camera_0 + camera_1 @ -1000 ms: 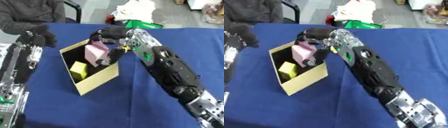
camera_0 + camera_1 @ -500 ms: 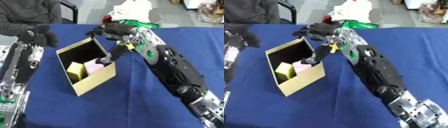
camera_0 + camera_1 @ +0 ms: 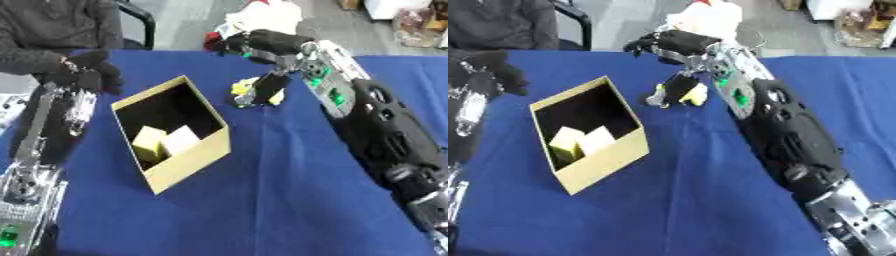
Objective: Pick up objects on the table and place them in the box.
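1. While its dark fingers [image 3: 647,44] spread apart and hold nothing, the right hand [image 3: 677,42] hangs above the far edge of the blue table [image 3: 262,200], just beyond a small yellow object [image 3: 258,91] lying on the cloth.
2. That object sits right of the box [image 3: 179,165], apart from it, partly hidden by the right thumb.
3. Tilted toward the camera, the open cardboard box holds a yellow block [image 3: 147,141] and a pale block [image 3: 181,140] side by side.
4. At the left, the left hand [image 3: 87,75] is raised beside the box; whether its fingers are curled, I cannot tell.
5. Beyond the table, white crumpled material [image 3: 262,17] lies behind the right hand.
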Motion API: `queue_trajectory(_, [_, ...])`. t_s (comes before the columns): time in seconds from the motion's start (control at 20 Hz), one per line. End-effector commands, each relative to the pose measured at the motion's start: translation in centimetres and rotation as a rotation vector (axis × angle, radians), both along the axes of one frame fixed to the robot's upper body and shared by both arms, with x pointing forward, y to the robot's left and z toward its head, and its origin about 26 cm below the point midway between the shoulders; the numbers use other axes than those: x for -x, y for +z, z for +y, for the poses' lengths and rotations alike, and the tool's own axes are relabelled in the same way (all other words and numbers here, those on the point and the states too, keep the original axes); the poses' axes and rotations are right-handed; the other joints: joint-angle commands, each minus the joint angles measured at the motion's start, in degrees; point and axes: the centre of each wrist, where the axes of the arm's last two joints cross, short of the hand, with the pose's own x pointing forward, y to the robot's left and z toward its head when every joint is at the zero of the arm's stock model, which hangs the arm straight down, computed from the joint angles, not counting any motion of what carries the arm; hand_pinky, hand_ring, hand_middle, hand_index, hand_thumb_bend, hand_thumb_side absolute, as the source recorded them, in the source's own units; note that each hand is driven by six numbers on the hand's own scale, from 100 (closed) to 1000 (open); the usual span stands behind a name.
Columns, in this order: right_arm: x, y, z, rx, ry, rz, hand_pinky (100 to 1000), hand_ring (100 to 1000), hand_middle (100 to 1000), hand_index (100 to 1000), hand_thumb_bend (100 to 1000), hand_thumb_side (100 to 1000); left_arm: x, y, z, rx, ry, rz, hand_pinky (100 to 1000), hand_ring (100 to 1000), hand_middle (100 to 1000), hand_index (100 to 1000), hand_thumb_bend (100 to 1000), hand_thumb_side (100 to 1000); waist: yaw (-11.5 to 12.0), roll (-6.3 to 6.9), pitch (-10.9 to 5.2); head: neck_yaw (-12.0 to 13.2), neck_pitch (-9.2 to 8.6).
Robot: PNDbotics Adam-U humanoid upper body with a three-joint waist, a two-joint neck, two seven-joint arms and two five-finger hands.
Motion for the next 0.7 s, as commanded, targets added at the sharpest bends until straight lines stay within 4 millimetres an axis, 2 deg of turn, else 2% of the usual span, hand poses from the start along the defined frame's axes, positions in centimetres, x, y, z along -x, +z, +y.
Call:
queue_trajectory(0.05, [-0.6, 0.7, -2.0, -0.004, -0.077, -0.004, 852, 926, 859, 983, 294, 263, 0.0, 0.7, 0.6, -0.013, 0.019, -0.025, 630, 647, 619, 823, 119, 668, 0.27, 0.20, -0.66, 0.19, -0.69])
queue_trajectory(0.1, [-0.8, 0.5, -2.4, -0.009, -0.098, 0.002, 851, 927, 861, 982, 380, 424, 0.0, 0.7, 0.6, -0.012, 0.019, -0.025, 630, 647, 619, 823, 120, 675, 0.45, 0.29, -0.55, 0.18, -0.74])
queue_trajectory(0.4, [-1.5, -0.7, -4.2, -0.051, -0.189, 0.007, 850, 934, 879, 983, 374, 424, 0.0, 0.7, 0.4, -0.008, 0.011, -0.026, 629, 646, 619, 823, 118, 678, 1.54, 0.83, 0.16, -0.19, -1.18])
queue_trajectory(0.7, [-1.9, -1.8, -4.7, -0.070, -0.224, 0.002, 847, 937, 876, 981, 373, 430, 0.0, 0.7, 0.4, -0.002, 0.006, -0.024, 629, 647, 619, 823, 116, 681, 2.39, 1.45, 0.83, -0.69, -1.40])
